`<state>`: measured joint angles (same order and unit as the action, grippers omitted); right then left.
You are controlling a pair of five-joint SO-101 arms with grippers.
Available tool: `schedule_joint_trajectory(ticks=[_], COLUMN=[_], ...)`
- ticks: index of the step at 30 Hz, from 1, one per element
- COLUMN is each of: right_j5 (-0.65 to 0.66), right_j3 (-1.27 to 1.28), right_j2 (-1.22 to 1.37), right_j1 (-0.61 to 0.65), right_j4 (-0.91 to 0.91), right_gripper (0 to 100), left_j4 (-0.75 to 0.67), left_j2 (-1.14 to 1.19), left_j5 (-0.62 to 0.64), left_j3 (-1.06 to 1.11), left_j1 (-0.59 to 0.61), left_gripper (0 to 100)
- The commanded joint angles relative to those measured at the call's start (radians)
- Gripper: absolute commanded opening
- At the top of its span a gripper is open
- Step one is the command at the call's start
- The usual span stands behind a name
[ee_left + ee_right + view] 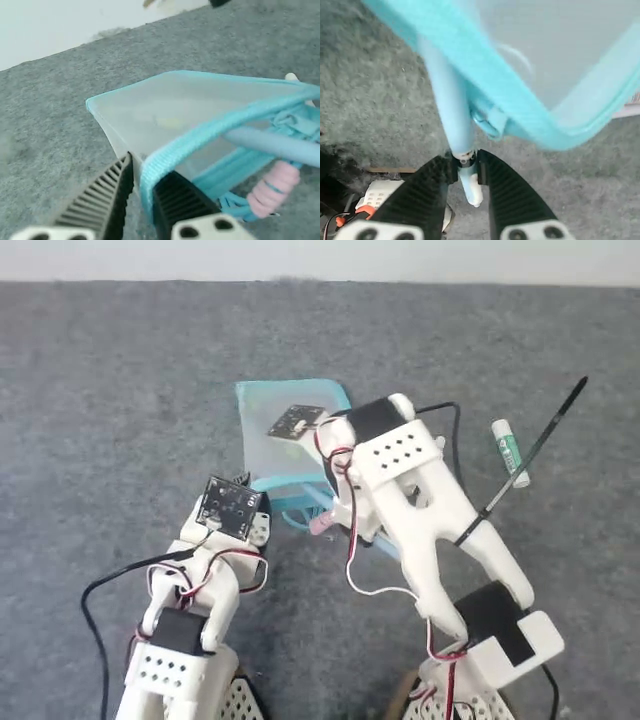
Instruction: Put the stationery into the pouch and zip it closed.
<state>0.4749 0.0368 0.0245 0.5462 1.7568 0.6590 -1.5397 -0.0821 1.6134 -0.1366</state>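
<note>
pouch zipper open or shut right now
Open: the teal edges of the pouch stand apart, and the blue pen in the right tool passes between them.

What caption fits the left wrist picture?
Left gripper clamps the blue pouch by its edge, a blue pen at the opening.

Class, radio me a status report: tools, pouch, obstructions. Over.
Left tool shut on pouch rim. Right tool shut on blue pen, at pouch mouth. Glue stick lies apart, not blocking.
</note>
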Motion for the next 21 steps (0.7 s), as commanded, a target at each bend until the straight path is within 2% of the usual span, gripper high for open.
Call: schedule_joint_trajectory(ticks=[1, 8, 16, 21], right_j5=[0.008, -0.074, -0.149, -0.149], right_j3=[0.026, -0.017, -0.18, -0.195], right_j2=[-0.071, -0.071, -0.071, -0.073], right_j1=[-0.053, -0.071, 0.056, 0.067], right_j4=[0.045, 0.039, 0.03, -0.031], right_gripper=[0.7, 0.8, 0.8, 0.8], left_j4=[0.029, 0.029, 0.029, 0.029], left_j2=[0.014, 0.014, 0.014, 0.014], left_j5=[-0.017, -0.064, -0.063, -0.063], left_j3=[-0.002, 0.031, 0.031, 0.03], left_j1=[-0.029, -0.109, -0.107, -0.107], left_gripper=[1, 1, 1, 1])
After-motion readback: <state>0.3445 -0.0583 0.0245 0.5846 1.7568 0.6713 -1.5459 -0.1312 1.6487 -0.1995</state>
